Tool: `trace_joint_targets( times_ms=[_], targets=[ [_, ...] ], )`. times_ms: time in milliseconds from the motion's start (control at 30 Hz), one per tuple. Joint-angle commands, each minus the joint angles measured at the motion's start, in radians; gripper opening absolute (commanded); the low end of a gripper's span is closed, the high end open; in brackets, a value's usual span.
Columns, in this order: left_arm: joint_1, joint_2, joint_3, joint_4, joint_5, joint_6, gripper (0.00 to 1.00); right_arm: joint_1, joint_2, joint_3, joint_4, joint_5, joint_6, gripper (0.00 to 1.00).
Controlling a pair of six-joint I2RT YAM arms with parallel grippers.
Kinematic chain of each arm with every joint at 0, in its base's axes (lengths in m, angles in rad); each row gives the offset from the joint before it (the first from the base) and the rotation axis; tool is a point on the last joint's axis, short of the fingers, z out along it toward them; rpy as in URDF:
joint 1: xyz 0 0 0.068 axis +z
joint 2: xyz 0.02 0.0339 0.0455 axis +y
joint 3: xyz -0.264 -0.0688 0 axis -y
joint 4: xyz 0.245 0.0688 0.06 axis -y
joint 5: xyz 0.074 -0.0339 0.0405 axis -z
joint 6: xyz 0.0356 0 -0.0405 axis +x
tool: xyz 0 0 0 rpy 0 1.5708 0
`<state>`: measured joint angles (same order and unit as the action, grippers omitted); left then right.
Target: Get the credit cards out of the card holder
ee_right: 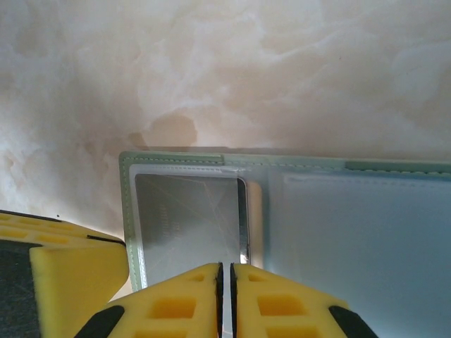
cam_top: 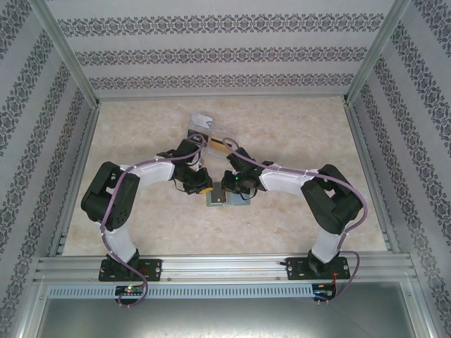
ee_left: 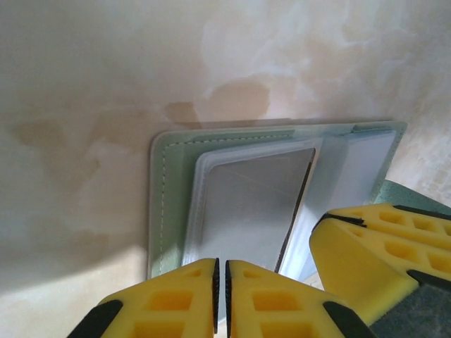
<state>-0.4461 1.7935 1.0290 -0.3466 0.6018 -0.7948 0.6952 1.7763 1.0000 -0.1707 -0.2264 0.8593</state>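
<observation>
a: where's the card holder (cam_top: 227, 200)?

b: lying open on the table (cam_top: 303, 141), midway between the two arms, with both grippers down over its middle.

a: and the jaws?

b: the left gripper (ee_left: 220, 266) is pressed together to a thin slit, over the clear sleeve. the right gripper (ee_right: 225, 269) is the same, just beside that sleeve, by the fold. whether either has really nipped any plastic, i can't tell (the sleeve runs under the yellow fingers).

a: cards?

b: one dark grey card (ee_left: 250, 204) shows, tucked in the sleeve on the panel by the left gripper.

a: so how to do this step well?

b: my judgement: one gripper pins the cover flat, and the other takes only the card's edge, not the sleeve with it. pull low and straight, out through whichever side the sleeve opens, so the holder doesn't lift or fold shut. if the whole wallet comes along, let go and grip again deeper on the card. the fingers are crowded together, so draw away from the other gripper.
</observation>
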Motion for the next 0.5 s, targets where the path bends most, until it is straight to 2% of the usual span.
trace_joint_targets(
  times_ms=[0,467],
  targets=[
    [-0.011,0.02,0.02,0.024,-0.001,-0.003,0.12,-0.015,0.014,-0.02,0.004,-0.006,0.008,0.15],
    [-0.011,0.074,-0.005,0.025,-0.025,0.023,0.08,-0.034,0.017,-0.054,0.042,-0.034,0.025,0.18]
  ],
)
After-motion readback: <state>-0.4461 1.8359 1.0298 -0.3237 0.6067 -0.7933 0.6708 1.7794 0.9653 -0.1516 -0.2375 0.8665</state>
